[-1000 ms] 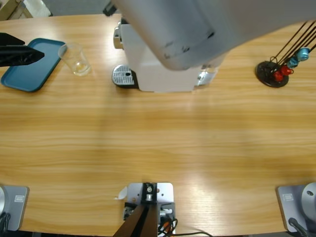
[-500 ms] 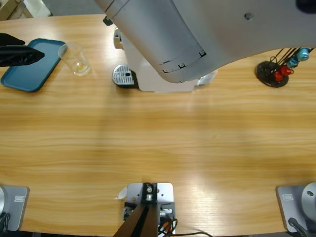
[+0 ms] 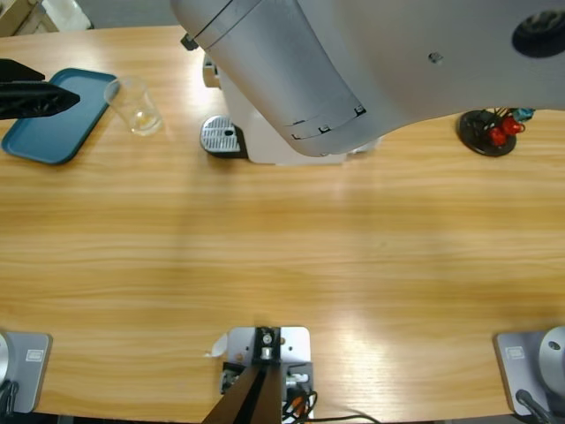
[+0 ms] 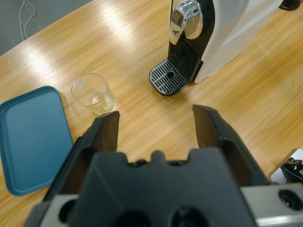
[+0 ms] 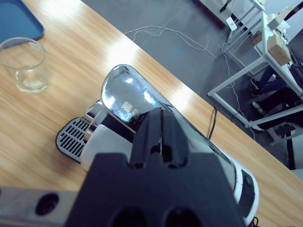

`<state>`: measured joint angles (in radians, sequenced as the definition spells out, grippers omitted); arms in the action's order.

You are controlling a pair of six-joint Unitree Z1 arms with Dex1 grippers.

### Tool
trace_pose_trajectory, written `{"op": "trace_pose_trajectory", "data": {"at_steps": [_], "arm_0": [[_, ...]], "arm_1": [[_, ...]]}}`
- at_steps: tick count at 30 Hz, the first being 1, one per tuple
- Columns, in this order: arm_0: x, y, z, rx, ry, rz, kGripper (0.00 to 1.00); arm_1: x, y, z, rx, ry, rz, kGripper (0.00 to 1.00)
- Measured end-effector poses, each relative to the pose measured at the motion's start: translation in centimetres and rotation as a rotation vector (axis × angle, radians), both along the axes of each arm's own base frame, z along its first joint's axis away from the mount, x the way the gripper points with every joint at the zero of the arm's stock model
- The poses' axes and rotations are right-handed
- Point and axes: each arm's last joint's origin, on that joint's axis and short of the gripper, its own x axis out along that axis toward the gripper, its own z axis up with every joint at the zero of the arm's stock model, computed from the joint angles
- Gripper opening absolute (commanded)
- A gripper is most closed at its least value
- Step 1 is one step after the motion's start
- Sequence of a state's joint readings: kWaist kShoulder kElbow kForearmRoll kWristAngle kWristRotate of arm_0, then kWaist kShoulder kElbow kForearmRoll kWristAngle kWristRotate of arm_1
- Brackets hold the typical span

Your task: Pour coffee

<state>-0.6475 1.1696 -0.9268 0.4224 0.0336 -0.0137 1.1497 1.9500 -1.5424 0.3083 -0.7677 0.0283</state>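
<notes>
An empty clear glass (image 3: 134, 106) is standing upright on the wooden table (image 3: 282, 256) between a blue tray (image 3: 55, 113) and the coffee machine (image 3: 265, 132). In the left wrist view the glass (image 4: 93, 93) is resting just beside the tray (image 4: 29, 135), apart from it, and the machine's round drip grate (image 4: 168, 78) is lying bare under the chrome spout (image 4: 185, 16). The left gripper (image 4: 156, 125) is hovering above the table with its two black jaws spread wide and nothing between them; the glass is showing just past the tip of one jaw. In the high view that gripper (image 3: 35, 88) is reaching in from the side edge over the tray. The right gripper (image 5: 161, 127) is hanging over the machine's chrome top (image 5: 125, 97) with its jaws pressed together, gripping nothing. The right arm's large silver elbow (image 3: 353, 62) is filling the upper middle of the high view and hiding most of the white machine. A black stand (image 3: 485, 132) holding red and blue capsules is standing near the table's far right end, well apart from the glass.
</notes>
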Motion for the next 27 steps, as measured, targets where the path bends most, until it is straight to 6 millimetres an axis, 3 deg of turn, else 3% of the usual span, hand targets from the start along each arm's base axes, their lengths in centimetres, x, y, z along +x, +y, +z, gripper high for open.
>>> {"op": "trace_pose_trajectory", "data": {"at_steps": [27], "arm_0": [[0.2, -0.2, -0.2, 0.008, 0.011, -0.003, 0.655]], "arm_1": [[-1.0, 0.8, -1.8, 0.051, 0.054, 0.070, 0.000]]}}
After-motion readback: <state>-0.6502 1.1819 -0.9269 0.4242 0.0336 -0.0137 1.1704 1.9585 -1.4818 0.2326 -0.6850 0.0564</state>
